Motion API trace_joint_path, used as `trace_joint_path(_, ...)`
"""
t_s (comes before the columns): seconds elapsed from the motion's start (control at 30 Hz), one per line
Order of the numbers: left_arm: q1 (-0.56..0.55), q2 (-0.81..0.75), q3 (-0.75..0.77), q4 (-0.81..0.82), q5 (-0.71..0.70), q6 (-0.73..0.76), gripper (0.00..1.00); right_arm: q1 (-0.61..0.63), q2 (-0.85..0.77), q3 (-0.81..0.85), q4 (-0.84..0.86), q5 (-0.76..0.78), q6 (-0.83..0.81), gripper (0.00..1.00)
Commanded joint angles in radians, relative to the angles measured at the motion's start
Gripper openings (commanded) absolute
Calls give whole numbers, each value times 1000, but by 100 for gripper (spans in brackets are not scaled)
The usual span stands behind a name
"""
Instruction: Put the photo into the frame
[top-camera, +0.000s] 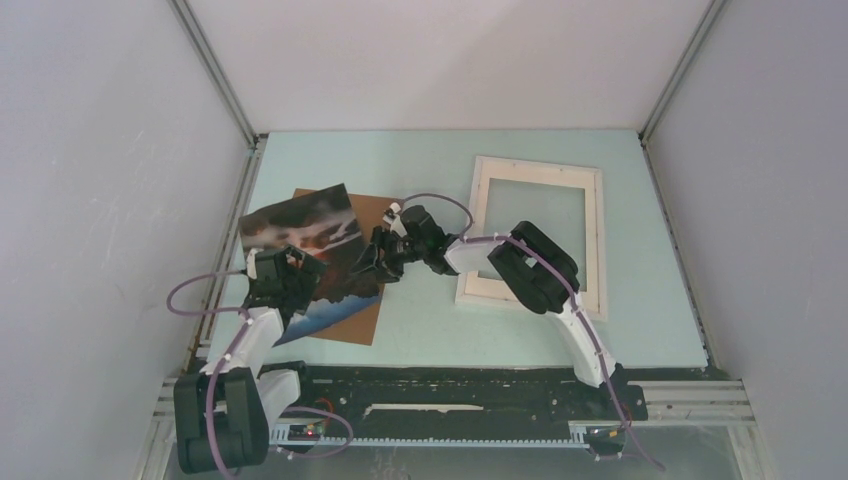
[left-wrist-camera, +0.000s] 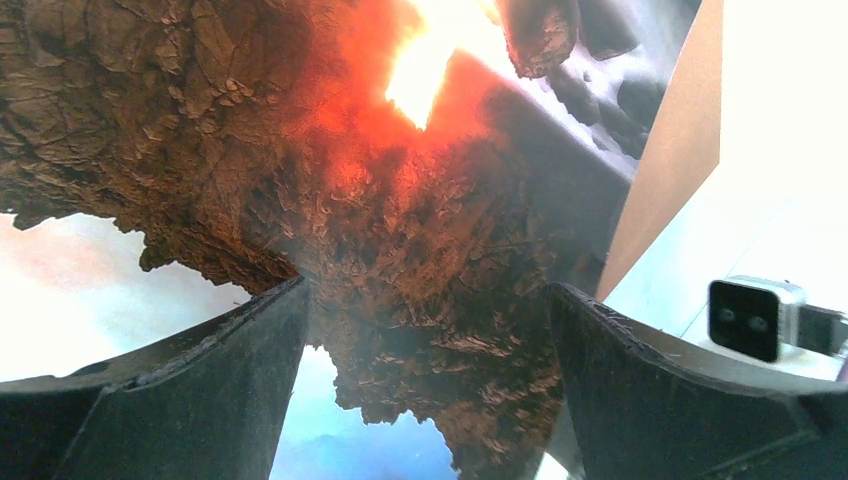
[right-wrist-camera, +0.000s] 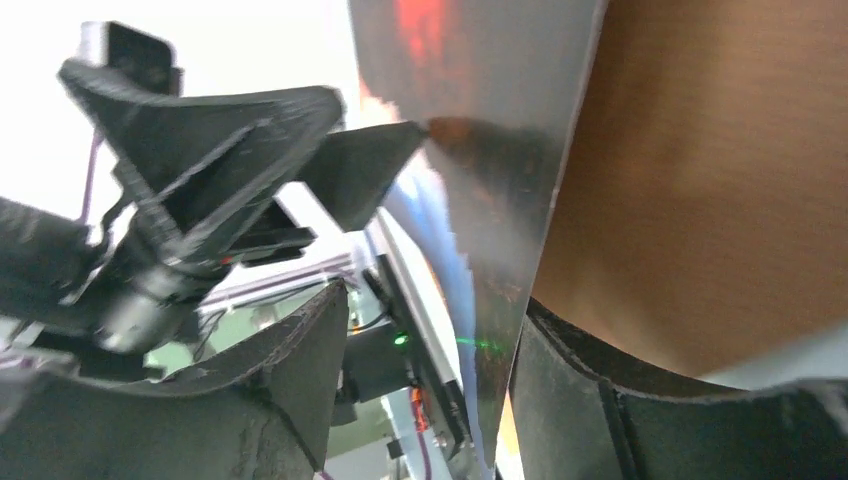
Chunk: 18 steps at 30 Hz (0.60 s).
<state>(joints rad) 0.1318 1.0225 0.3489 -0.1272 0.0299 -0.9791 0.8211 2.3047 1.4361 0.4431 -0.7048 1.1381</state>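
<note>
Two arms are crowding the tilted photo. Your left gripper is gaping wide at its face; your right gripper is straddling its edge, jaws apart, not clamping.

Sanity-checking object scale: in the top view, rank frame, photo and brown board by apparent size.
1. frame
2. photo, close behind; possibly raised toward the camera, so unsure.
3. board, mostly hidden under the photo, so its true size is unclear.

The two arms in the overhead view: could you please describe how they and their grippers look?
Both the left arm and the right arm alternate white links with bulky black joint housings. A thin purple cable runs along each. The left gripper and right gripper are black, with broad, wedge-shaped fingers of rough, matte plastic.
</note>
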Motion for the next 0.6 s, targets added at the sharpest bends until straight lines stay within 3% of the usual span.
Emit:
trace_joint_path(0.0,4,15,-53,-94,23,46,100,16,-61,9,-198,162,-96,60)
trace_joint_path(0.1,3,-34,-45,-95,65,70,100,21,-49,60,-245,186,-128,40)
trace_joint_path(0.37,3,-313,37,-259,58,153,100,21,58,200,-179,140,-72,23)
trace_joint_path(0.43,2,-362,67,-290,73,168,100,23,80,222,-162,139,-51,10)
trace_joint_path(0.5,1,-395,105,-315,78,186,100,26,74,250,-212,153,-79,0)
trace_joint_path(0.57,1,-416,157,-362,85,211,100,23,25,265,-304,188,-145,0)
